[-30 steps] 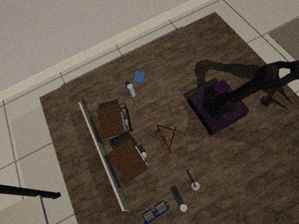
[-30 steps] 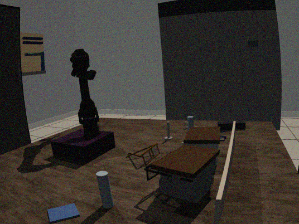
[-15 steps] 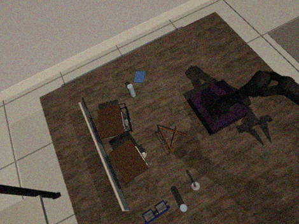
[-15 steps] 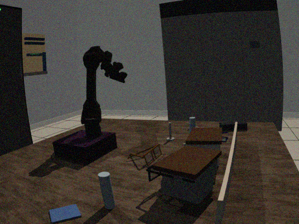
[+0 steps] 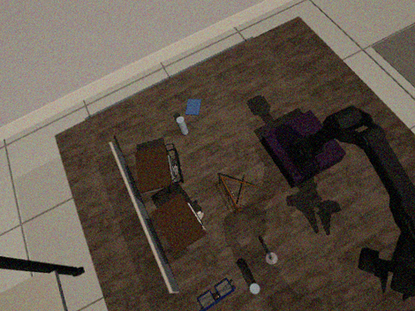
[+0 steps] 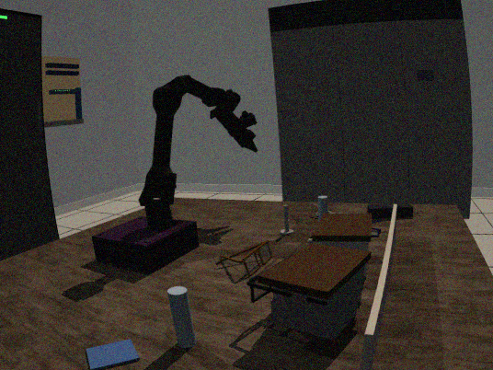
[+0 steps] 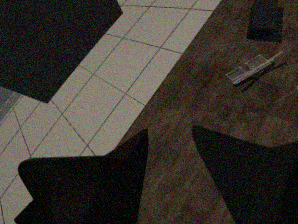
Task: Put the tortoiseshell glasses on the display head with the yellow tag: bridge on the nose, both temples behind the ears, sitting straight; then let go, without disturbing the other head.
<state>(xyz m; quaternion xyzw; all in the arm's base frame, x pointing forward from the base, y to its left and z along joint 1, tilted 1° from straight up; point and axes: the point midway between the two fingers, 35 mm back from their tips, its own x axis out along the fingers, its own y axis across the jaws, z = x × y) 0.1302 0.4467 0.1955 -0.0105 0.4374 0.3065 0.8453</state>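
The tortoiseshell glasses (image 5: 228, 191) (image 6: 256, 250) rest on the table with their temples spread, between the robot base and the two heads. Two blocky display heads with brown tops stand side by side. One head (image 5: 153, 165) (image 6: 322, 267) wears dark glasses (image 5: 179, 166) (image 6: 251, 292). The other head (image 5: 178, 226) (image 6: 342, 225) shows a pale nose and no glasses on its face. I cannot make out a yellow tag on either. My gripper (image 6: 256, 149) (image 7: 169, 132) is partly open, with nothing between its fingers, high above the table and away from the tortoiseshell glasses.
A long rail (image 5: 142, 215) (image 6: 384, 276) runs behind the heads. Blue glasses (image 5: 216, 295), pale glasses (image 7: 252, 68), a pale cylinder (image 5: 182, 126) (image 6: 181, 317), another cylinder (image 5: 254, 288), a thin post (image 6: 286, 220) and a blue card (image 5: 193, 106) (image 6: 111, 354) are on the table.
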